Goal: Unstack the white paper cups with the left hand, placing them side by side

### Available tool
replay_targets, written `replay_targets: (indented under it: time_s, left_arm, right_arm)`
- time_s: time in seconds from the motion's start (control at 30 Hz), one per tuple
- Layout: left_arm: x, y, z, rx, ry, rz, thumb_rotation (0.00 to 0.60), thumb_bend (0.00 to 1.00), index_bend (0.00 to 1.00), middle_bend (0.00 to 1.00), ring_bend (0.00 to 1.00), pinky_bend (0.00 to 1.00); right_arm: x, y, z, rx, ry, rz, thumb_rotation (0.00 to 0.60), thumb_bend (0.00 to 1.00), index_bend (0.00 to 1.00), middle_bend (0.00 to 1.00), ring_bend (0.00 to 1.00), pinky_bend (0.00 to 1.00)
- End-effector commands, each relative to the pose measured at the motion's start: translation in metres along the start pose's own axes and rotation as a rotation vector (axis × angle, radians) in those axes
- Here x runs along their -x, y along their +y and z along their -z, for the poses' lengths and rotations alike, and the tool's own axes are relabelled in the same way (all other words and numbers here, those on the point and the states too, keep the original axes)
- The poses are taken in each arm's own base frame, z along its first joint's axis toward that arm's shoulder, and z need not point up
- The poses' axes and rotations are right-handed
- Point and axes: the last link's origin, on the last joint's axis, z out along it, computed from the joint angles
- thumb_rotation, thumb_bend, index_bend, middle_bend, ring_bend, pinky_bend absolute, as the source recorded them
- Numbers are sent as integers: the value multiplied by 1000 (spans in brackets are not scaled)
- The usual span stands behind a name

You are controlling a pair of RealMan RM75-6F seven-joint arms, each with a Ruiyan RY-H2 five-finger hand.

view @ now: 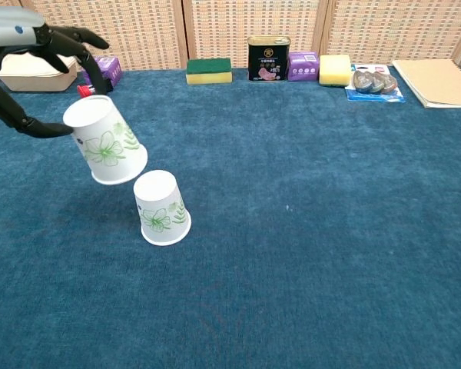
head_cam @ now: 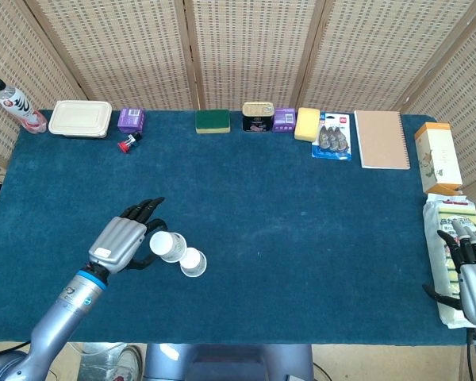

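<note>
Woven cane screens stand behind a table (head_cam: 317,238) covered in dark blue cloth. Low on its left side, the left hand (head_cam: 120,243) pinches the upturned base of a lifted cup (view: 105,141) between thumb and fingertips, its other fingers stretched out clear of it. That cup hangs tilted, clear of the cloth and free of the second cup (view: 162,207), which stands mouth-down on the table at about four o'clock from it, just beside.

Both are thin white paper with a green leaf print: very light, easily crushed, and smooth enough to slip, so I'd judge a gentle hold around the stiffer base ring safest, never a squeeze on the wall. An empty cup like this would topple at a nudge, so setting it down wants a level, soft release.

Away at the far right edge, the right hand (head_cam: 466,262) rests with fingers loosely spread, holding nothing, over a packet (head_cam: 444,238). Along the twelve o'clock edge sit a sponge (head_cam: 213,121) and a tin (head_cam: 258,116).
</note>
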Motion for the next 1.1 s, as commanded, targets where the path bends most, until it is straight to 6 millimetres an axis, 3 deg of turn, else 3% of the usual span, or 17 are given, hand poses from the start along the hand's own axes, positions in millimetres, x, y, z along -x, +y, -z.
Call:
replay_targets:
  time_s: [0.03,0.33,1.1]
  left_arm:
    - [8,-16,1,-27,-22,14,600,292,346,0,0,123]
    - [31,-41,-4,-48,-65,65,600,292,346,0,0,123]
    - [57,-37,-15,-48,-114,28,600,293,346,0,0,123]
  right_arm:
    - [0,0,0,-1,-1,0,600,39,120,0,8,0]
    - [2,-1,0,-3,-8,1,600,39,120,0,9,0]
    - [0,0,0,0,-7,-4,600,40,120,0,9,0]
